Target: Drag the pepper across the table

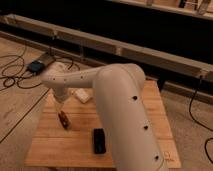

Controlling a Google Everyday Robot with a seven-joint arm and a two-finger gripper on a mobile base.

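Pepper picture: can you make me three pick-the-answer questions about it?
1. Where is the pepper?
A) on the picture's left side of the table
B) on the floor
C) in a bowl

2. What colour is the block?
A) white
B) black
C) green

3. How is the pepper?
A) lifted high
B) lying on the table
C) standing upright

Answers:
1 A: it sits near the left edge, with the gripper right by it.
2 B: it is dark against the pale wood.
3 B: it rests flat on the planks.
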